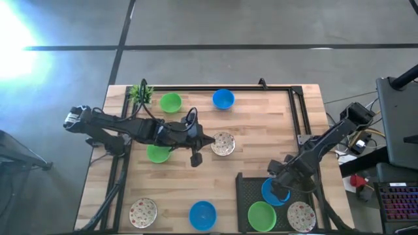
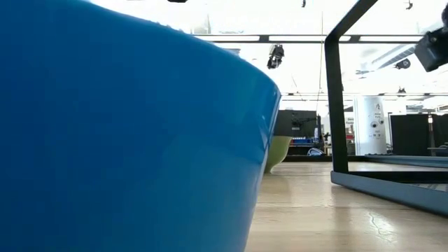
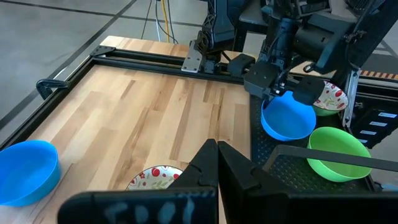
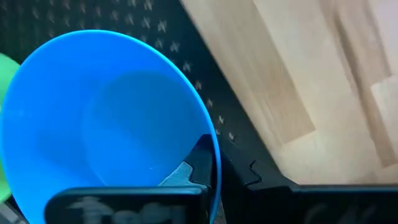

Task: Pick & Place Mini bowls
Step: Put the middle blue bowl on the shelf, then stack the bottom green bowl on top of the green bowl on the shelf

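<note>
The right end effector pinches the rim of a smooth, glossy blue mini bowl over the perforated black tray, a green bowl just beside it, while the left end effector, closed and empty, hovers high near a speckled white bowl on the wooden desk.

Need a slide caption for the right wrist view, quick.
Right hand shut on the rim of a blue bowl, held over the black tray beside the wooden table.
</note>
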Robot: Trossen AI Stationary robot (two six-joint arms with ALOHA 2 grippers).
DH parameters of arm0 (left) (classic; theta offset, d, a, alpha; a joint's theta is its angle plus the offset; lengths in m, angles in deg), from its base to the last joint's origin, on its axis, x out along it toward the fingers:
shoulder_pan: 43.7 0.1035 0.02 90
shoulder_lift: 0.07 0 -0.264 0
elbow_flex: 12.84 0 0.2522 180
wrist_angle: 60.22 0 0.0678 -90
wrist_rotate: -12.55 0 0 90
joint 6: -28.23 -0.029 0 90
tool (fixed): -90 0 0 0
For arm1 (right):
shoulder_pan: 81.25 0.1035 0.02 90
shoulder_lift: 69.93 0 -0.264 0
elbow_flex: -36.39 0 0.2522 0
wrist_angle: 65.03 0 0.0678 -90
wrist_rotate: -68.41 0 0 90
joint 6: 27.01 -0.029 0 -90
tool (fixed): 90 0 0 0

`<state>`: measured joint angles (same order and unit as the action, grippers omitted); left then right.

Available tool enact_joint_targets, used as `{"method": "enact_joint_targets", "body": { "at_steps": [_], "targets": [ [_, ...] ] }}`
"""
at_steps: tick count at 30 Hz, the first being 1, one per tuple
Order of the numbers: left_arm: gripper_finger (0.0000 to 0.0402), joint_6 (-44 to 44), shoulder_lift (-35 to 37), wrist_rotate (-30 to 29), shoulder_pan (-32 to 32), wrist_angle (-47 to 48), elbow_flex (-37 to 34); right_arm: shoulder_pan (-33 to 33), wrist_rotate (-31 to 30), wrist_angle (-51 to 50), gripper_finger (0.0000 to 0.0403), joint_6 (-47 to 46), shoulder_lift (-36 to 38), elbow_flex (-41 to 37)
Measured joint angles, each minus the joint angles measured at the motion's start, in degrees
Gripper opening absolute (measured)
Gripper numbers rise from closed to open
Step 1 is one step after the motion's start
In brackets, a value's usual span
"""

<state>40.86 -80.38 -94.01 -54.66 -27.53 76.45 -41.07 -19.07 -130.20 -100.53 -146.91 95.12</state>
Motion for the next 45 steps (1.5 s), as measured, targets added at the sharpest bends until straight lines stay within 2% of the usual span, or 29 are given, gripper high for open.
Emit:
{"method": "enact_joint_targets", "body": {
  "at_steps": [15,30,35,39,45],
  "targets": [
    [0.0,-0.2,0.0,0.0,0.0,0.0,0.0,0.2,0.5,0.3,0.0011,-0.1,-1.1,-0.2],
    [0.0,-0.2,0.0,0.0,0.0,0.0,0.0,0.2,0.5,0.8,0.0099,-1.9,-1.1,-0.2],
    [0.0,-0.2,0.0,0.0,0.0,0.0,0.0,0.2,3.5,0.9,0.0113,-4.9,-0.5,-0.2],
    [0.0,-0.2,0.0,0.0,0.0,0.7,0.0,0.2,4.8,0.7,0.011,-5.9,0.2,1.4],
    [0.0,1.1,1.8,0.1,0.0,1.6,-0.1,0.2,-2.6,-4.5,0.0066,-6.2,0.4,8.0]
  ]
}}
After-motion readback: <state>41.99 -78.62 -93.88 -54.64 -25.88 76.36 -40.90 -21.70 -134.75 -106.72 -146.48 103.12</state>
